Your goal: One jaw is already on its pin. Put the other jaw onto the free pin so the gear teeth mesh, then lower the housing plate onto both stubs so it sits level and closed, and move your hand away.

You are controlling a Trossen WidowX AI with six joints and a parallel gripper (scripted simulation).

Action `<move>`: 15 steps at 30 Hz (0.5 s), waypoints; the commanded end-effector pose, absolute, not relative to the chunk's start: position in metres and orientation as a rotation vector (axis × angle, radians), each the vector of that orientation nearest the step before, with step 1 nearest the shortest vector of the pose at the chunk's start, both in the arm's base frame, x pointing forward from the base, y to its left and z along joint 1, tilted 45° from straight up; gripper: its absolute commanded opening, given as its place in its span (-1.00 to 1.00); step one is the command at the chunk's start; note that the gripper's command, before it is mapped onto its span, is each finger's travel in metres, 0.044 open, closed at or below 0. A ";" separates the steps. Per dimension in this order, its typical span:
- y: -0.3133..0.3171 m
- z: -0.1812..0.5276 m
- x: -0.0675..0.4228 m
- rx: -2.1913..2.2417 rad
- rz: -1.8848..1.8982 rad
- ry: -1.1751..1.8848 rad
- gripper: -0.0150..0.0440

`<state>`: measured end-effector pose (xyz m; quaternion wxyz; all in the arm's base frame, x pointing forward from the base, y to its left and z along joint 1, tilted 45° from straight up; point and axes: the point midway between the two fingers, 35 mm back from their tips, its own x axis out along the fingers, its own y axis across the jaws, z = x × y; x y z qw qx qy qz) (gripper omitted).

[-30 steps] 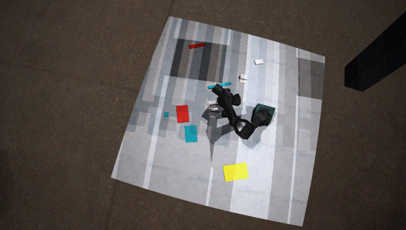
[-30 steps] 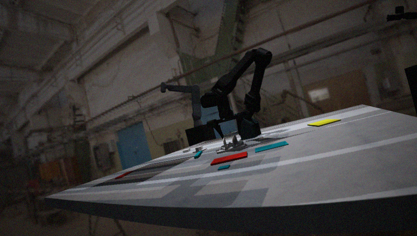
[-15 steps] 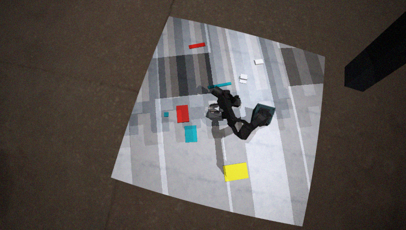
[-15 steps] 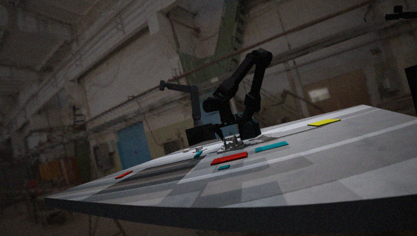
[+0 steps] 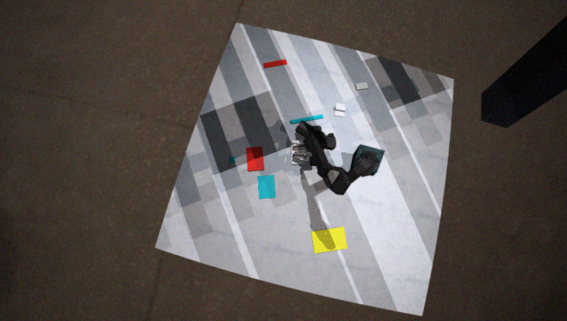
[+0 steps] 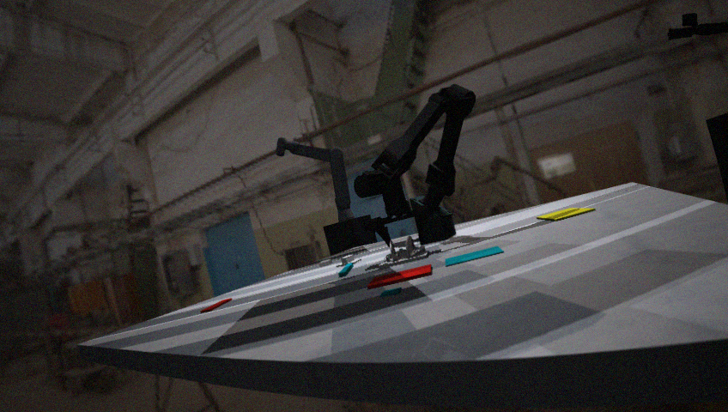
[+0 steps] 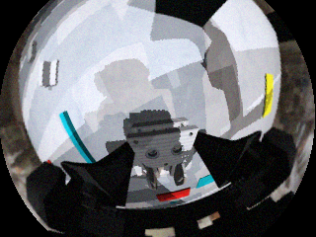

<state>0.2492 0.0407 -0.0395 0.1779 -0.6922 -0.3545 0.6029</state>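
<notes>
The housing plate (image 7: pixel 163 143), a grey plate with two round holes, lies between the fingertips of my gripper (image 7: pixel 162 137), which is shut on it by its two ends. The two pale, pointed jaws (image 7: pixel 153 179) (image 7: pixel 178 176) stick out side by side below the plate in the wrist view. In the exterior view the jaws (image 6: pixel 409 248) stand up beside the fingers, low over the table. A grey part (image 7: pixel 148 117) with a toothed edge shows behind the plate. The pins, the stubs and the gear teeth between the jaws are hidden or too small to tell. Whether the plate is seated is unclear.
A red tile (image 5: pixel 255 158) (image 6: pixel 401 276) and a cyan tile (image 5: pixel 266 186) (image 6: pixel 474 256) lie near the jaws. A cyan bar (image 5: pixel 306 119) (image 7: pixel 76 138) lies on the other side. A yellow tile (image 5: pixel 329 240) (image 6: pixel 566 214), a red bar (image 5: pixel 275 63) and small white blocks (image 5: pixel 339 110) (image 5: pixel 361 86) lie farther off.
</notes>
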 end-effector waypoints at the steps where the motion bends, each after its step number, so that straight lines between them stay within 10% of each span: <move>1: 0.042 -0.041 0.249 -1.953 1.702 -0.998 0.70; 15: 0.045 -0.043 0.249 -1.952 1.702 -0.998 0.70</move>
